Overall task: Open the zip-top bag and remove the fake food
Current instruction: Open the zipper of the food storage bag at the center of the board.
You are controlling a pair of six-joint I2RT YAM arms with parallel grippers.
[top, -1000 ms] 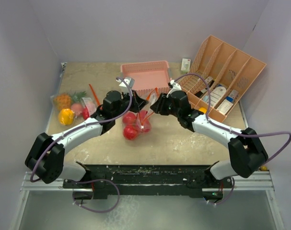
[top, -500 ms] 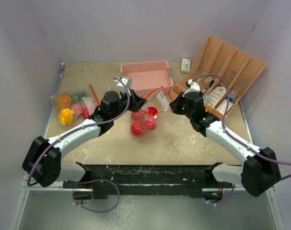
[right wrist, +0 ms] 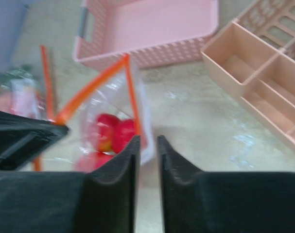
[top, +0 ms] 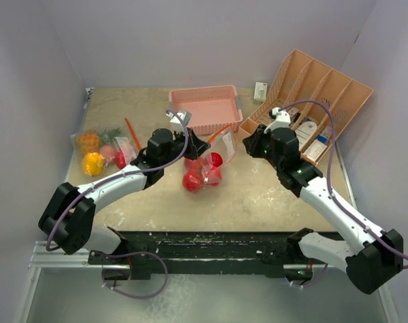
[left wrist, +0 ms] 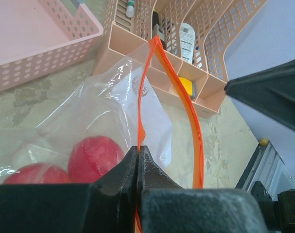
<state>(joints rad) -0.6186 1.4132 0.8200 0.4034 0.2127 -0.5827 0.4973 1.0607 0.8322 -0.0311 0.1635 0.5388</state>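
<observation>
The clear zip-top bag (top: pixel 209 167) with an orange zip rim lies at the table's middle, its mouth gaping. Red round fake food (top: pixel 192 180) sits inside, seen too in the left wrist view (left wrist: pixel 95 158) and the right wrist view (right wrist: pixel 113 133). My left gripper (top: pixel 195 145) is shut on one side of the orange rim (left wrist: pixel 138 126). The other side of the rim arcs free to the right. My right gripper (top: pixel 248 142) hangs right of the bag, apart from it. Its fingers (right wrist: pixel 132 155) stand slightly open with nothing between them.
A second bag (top: pixel 99 151) at the left edge holds a pineapple and a yellow pepper. A pink basket (top: pixel 204 108) stands behind the bag. A tan divided organizer (top: pixel 318 111) with white bottles fills the back right. A small carton (top: pixel 260 89) stands beside it.
The right gripper pulled the bag's rim to the right, let it go and drew back toward the organizer. The bag's mouth now stands open. The left gripper kept its hold.
</observation>
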